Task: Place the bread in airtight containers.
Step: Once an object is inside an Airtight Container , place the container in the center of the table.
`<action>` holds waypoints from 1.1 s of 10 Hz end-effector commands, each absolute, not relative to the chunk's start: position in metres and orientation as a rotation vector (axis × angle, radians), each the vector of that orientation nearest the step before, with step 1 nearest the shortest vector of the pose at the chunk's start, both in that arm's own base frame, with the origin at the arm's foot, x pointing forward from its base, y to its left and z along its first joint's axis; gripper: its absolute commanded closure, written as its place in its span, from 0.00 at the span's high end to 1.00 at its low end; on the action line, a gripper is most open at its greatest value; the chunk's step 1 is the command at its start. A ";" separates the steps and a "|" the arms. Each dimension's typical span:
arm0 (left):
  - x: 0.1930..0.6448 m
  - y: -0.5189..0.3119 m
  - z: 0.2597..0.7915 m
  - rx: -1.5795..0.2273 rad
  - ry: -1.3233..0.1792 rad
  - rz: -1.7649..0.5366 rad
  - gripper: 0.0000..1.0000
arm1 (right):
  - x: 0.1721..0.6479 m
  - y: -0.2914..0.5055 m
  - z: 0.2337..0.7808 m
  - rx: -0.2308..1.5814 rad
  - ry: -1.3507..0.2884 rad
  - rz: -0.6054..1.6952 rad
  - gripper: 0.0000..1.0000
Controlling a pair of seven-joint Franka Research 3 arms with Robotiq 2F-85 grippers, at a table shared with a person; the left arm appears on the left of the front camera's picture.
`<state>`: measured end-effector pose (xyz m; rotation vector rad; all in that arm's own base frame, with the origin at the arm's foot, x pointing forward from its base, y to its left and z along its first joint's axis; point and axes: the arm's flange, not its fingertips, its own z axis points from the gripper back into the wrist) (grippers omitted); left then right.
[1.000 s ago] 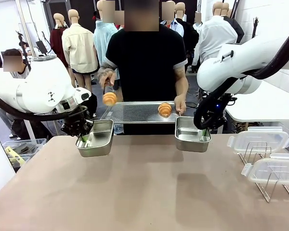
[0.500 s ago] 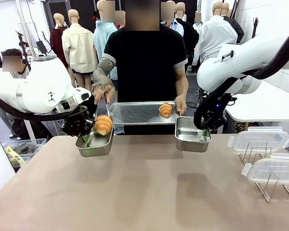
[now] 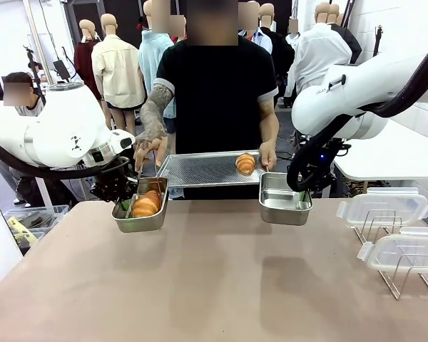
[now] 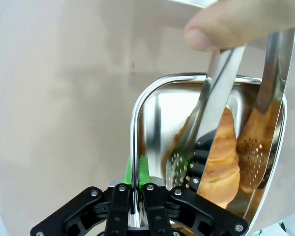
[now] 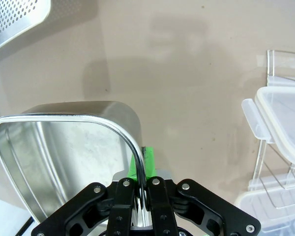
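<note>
In left fingers' (image 4: pixel 143 169) pinched tin (image 4: pixel 152 113), croissant (image 4: pixel 221 157) now lies; right fingers (image 5: pixel 148 160) pinch 2nd tin (image 5: pixel 64 142).

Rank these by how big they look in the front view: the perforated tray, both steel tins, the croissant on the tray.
1. perforated tray, clearly the largest
2. filled tin and empty tin: they look alike, so no ranking between them
3. croissant on the tray, the smallest
</note>
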<state>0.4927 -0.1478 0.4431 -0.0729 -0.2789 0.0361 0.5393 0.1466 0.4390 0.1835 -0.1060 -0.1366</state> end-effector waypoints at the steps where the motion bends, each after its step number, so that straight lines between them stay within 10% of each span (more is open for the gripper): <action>1: 0.493 -0.147 0.445 -0.061 -0.287 0.025 0.00 | 0.538 0.146 0.442 0.186 -0.112 -0.124 0.00; 11: 0.493 -0.147 0.445 -0.061 -0.287 0.025 0.00 | 0.538 0.146 0.442 0.186 -0.112 -0.124 0.00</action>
